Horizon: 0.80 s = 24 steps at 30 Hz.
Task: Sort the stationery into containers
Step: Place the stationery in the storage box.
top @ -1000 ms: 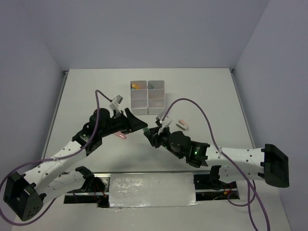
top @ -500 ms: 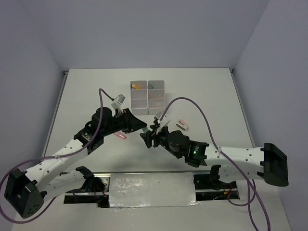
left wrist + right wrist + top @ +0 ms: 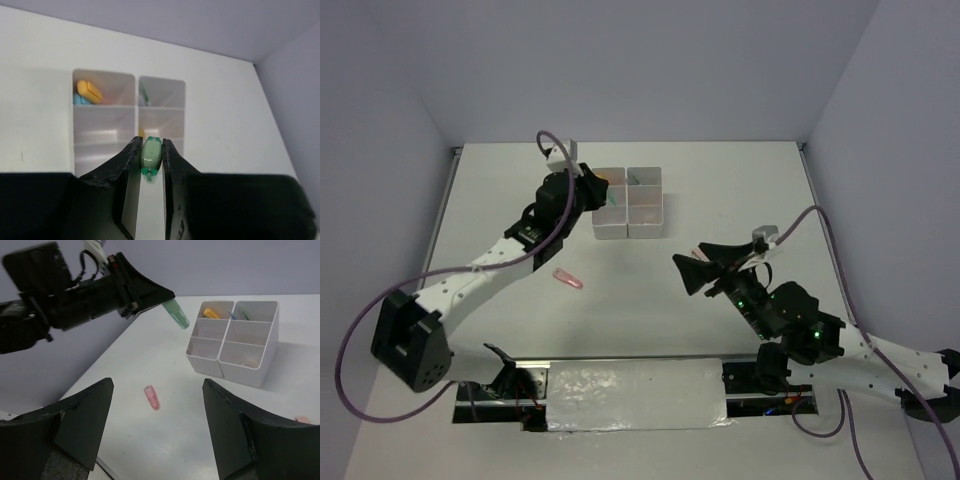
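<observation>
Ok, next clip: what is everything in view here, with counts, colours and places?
Table: one, white.
Containers: one white six-compartment block, far middle of table.
Orange marker: one, far-left compartment, something blue beside it.
Thin pens: two, blue and green, far-right compartment.
Tape ring: one, clear, near-right compartment.
Pink marker: one, on table, left of centre.
Small pink item: one, on table, edge of right wrist view.
Green marker: one, held beside the containers.
Left gripper: one, black, shut on green marker.
Right gripper: one, black, open, empty.
</observation>
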Available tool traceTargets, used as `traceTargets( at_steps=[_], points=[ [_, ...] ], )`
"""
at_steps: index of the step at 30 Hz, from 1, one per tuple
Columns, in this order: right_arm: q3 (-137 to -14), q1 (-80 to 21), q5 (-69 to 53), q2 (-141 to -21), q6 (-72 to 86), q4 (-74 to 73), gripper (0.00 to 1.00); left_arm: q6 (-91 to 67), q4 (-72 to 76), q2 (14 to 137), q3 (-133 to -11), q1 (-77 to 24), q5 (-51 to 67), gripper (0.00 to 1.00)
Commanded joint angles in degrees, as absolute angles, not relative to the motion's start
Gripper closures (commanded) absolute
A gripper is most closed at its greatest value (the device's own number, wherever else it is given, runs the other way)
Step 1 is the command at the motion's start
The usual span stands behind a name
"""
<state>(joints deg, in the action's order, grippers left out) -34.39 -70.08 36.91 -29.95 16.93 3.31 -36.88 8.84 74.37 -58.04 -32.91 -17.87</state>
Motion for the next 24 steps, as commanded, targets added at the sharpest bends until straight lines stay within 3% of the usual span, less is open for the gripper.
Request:
traceTargets(
  at_steps=[1,8,15,21,24],
  points=[
    [-34.01,-69.96,39.20,-26.20,19.33,-6.05,0.20,-29.28,21.70,81.71,-61.95,-31.29,-22.32,1.00],
    [-31.29,-69.96,35.34,-20.40,18.81,-7.65,0.20,-25.23,34.18,90.07,-60.56,-31.38,-26.28,1.00],
    [-33.13,-69.96,33.75,-22.76,17.05,-9.31,0.19,-24.87,37.88,96.05,-61.17,-31.38,-26.89,1.00],
    [-32.26,-70.05,30.68,-23.73,15.65,-6.15,0.19,-26.01,39.19,98.26,-60.04,-31.38,-27.07,0.94],
    [-32.34,-69.96,30.32,-24.52,15.29,-5.63,0.19,-26.37,39.55,98.35,-59.24,-31.46,-26.81,0.81]
  ],
)
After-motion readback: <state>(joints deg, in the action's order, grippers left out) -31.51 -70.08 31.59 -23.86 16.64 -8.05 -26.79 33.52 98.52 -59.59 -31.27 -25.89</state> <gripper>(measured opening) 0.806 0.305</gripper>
